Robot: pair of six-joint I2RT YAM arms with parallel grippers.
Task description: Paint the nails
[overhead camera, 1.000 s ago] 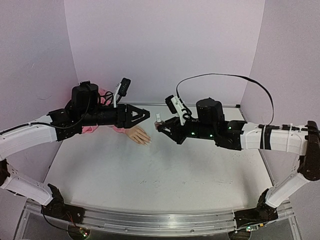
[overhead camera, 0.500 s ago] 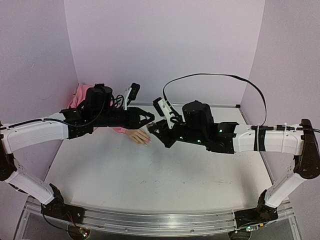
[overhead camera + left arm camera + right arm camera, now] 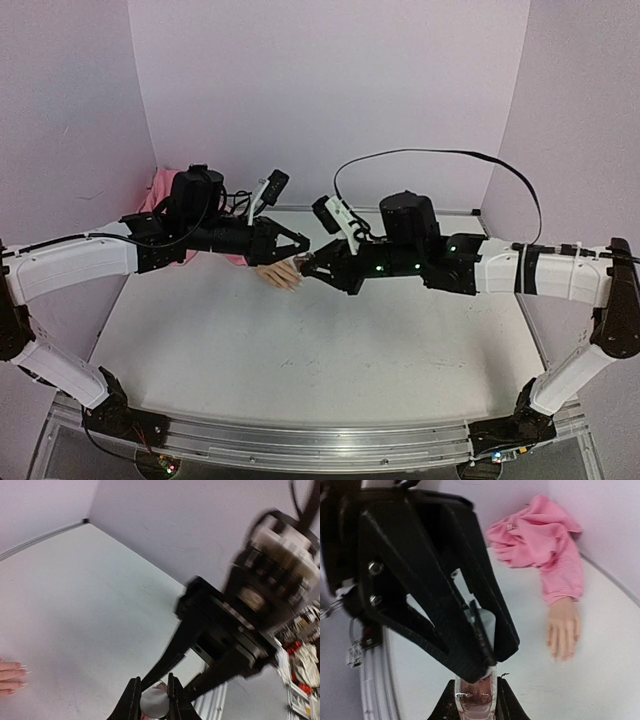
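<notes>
The mannequin hand [image 3: 278,275] lies palm down on the white table, its pink sleeve [image 3: 540,545] bunched toward the back corner. Its pale nails [image 3: 561,654] point toward the table's middle and also show at the left edge of the left wrist view as nails [image 3: 22,672]. Just right of the fingertips, my right gripper [image 3: 476,690] is shut on the pinkish polish bottle [image 3: 476,705]. My left gripper [image 3: 152,700] meets it from the other side and is shut on the bottle's white cap [image 3: 155,705]. Both grippers hang above the table.
Lilac walls close in the back and both sides of the table [image 3: 300,340]. A black cable [image 3: 450,155] arcs over the right arm. The metal rail [image 3: 300,445] with the arm bases runs along the near edge.
My left gripper has swung right to the bottle and closed on its white cap. The right gripper has shifted slightly left, staying shut on the bottle.
</notes>
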